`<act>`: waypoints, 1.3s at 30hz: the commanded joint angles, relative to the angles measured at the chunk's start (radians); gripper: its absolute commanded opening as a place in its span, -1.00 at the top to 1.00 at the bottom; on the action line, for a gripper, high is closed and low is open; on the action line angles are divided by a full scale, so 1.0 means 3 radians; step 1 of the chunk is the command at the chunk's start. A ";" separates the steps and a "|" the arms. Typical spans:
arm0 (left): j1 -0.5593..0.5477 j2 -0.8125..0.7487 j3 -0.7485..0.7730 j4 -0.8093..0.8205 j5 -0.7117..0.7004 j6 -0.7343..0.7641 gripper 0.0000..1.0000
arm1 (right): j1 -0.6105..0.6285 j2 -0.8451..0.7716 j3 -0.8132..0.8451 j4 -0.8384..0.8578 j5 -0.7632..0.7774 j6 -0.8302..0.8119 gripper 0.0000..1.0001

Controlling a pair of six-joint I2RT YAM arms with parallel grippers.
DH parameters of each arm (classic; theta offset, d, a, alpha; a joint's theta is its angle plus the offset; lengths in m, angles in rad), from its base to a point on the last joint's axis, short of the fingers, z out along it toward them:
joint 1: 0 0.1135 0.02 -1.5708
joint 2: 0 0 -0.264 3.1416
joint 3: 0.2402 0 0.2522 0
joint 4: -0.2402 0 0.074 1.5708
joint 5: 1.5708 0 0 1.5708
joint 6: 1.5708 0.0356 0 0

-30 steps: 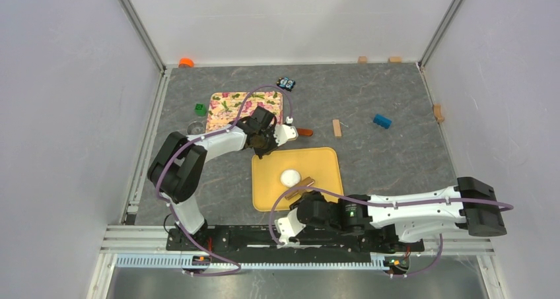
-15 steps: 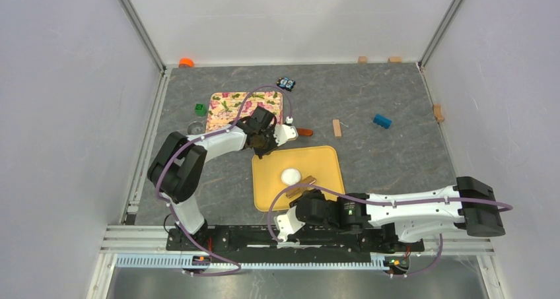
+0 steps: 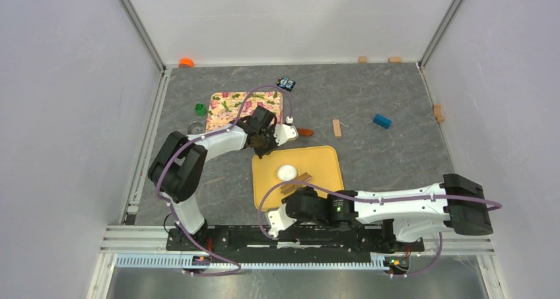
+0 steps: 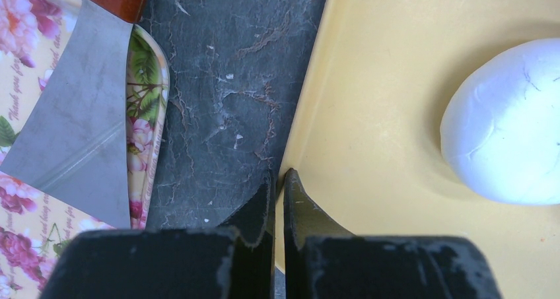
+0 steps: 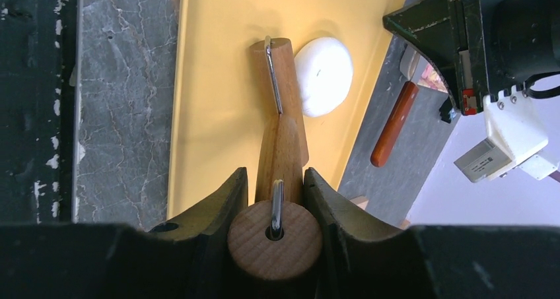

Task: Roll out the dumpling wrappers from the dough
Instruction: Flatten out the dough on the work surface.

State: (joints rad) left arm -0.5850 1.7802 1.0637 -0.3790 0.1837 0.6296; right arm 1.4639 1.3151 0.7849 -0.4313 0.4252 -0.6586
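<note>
The dough sat as a smooth white ball on the yellow board, just beside the far end of the wooden pin that the right gripper was clamped on, while the left gripper was closed tight on the board's edge, a bit off from the dough.

One dough ball, one wooden roller, one red-handled scraper. Two boards: a yellow board and a floral board. Four wooden blocks, centre to upper right. One blue block, one green block, one clear cup.
</note>
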 commanded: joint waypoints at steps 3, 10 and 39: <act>-0.0014 0.0304 -0.0171 -0.0081 -0.0153 0.0060 0.96 | 0.0008 -0.0328 -0.0172 -0.0395 -0.0080 0.0287 1.00; -0.0014 0.0313 -0.0166 -0.0081 -0.0162 0.0057 0.96 | 0.0035 -0.0438 -0.0190 -0.0516 0.0013 0.0305 1.00; -0.0014 0.0325 -0.0151 -0.0096 -0.0168 0.0050 0.96 | -0.0074 -0.0490 -0.0207 -0.0210 0.0067 -0.0064 1.00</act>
State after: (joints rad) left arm -0.5850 1.7805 1.0649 -0.3805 0.1833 0.6292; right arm 1.4364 1.1824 0.7330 -0.5213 0.4316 -0.6415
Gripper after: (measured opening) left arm 0.050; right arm 0.397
